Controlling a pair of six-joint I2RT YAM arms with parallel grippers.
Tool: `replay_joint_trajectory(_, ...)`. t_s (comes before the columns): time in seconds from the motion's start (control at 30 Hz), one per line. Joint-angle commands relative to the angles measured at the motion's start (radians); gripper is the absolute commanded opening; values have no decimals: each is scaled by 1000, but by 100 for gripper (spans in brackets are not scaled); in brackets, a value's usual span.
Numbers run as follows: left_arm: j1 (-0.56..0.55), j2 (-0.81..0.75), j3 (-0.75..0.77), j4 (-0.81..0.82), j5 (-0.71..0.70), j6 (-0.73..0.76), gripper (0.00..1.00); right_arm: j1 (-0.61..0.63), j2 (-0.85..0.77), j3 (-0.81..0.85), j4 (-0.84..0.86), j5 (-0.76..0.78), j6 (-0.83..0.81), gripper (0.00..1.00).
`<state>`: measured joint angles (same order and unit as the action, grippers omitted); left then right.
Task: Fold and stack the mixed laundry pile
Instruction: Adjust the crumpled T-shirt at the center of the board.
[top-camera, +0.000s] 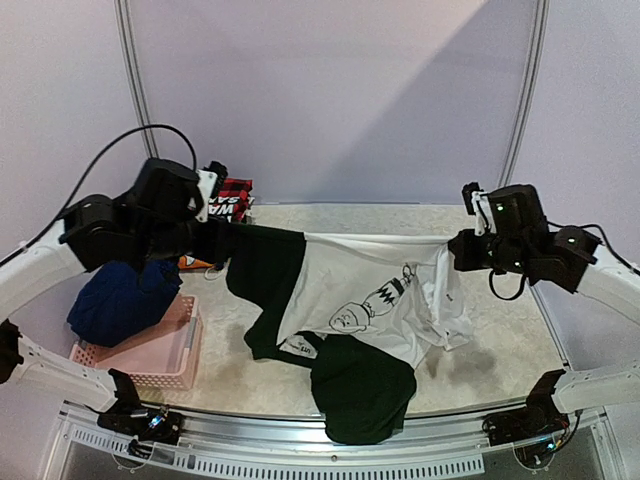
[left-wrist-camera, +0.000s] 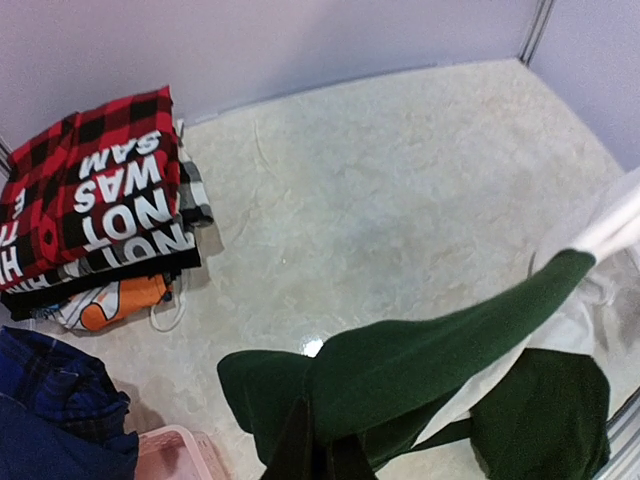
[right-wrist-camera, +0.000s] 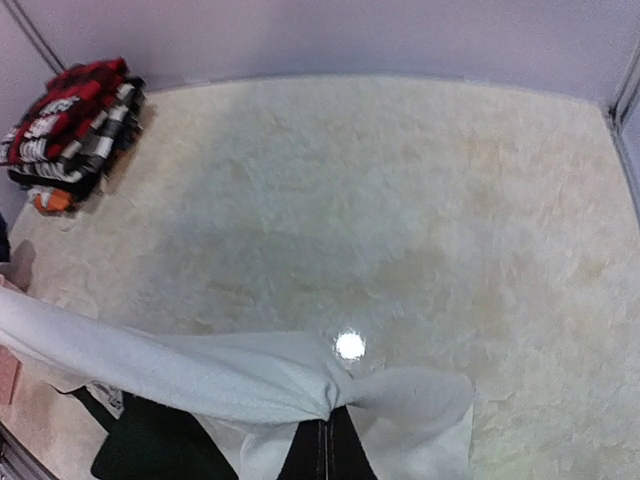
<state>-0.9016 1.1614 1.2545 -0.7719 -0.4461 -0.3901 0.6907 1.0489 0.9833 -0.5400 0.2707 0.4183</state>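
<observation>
Marbled table (top-camera: 505, 345) bears folded stack (left-wrist-camera: 100, 200); pink basket (top-camera: 150, 372).

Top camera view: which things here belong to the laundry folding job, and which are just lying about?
Job: white T-shirt with dark green sleeves, stretched between left gripper and right gripper; folded stack topped with red-and-black plaid; navy blue garments.
Lying about: pink plastic lattice basket; pale marbled table.
</observation>
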Motion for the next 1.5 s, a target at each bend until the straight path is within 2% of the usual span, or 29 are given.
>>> replay_joint_trajectory(0.0,54,97,-41,35,63,14,0,-175,124,-76,148,-327,34,0)
replay_joint_trajectory(0.2,99,250,-52,114,159,22,0,-320,379,-65,272,-521,11,0)
replay_joint_trajectory(0.47,163,398,-41,159,191,31,0,-447,700,90,272,-628,-36,1)
replay_joint_trajectory(0.57,209,429,-47,172,185,25,0,-451,759,169,226,-581,-47,8)
replay_joint_trajectory(0.67,240,473,-46,188,197,24,0,-451,782,245,161,-504,-54,22)
replay_joint_trajectory(0.77,258,529,-42,201,213,24,0,-451,777,290,112,-447,-56,40)
replay_joint_trajectory(0.83,268,562,-42,211,220,23,0,-452,757,294,98,-427,-55,45)
replay_joint_trajectory(1.0,280,601,-49,236,242,21,0,-407,627,235,82,-387,-47,46)
replay_joint_trajectory(1.23,280,605,-61,259,263,15,0,-149,406,60,107,-295,-22,53)
replay_joint_trajectory(1.47,279,587,-97,292,295,6,0,45,353,-37,87,-123,56,65)
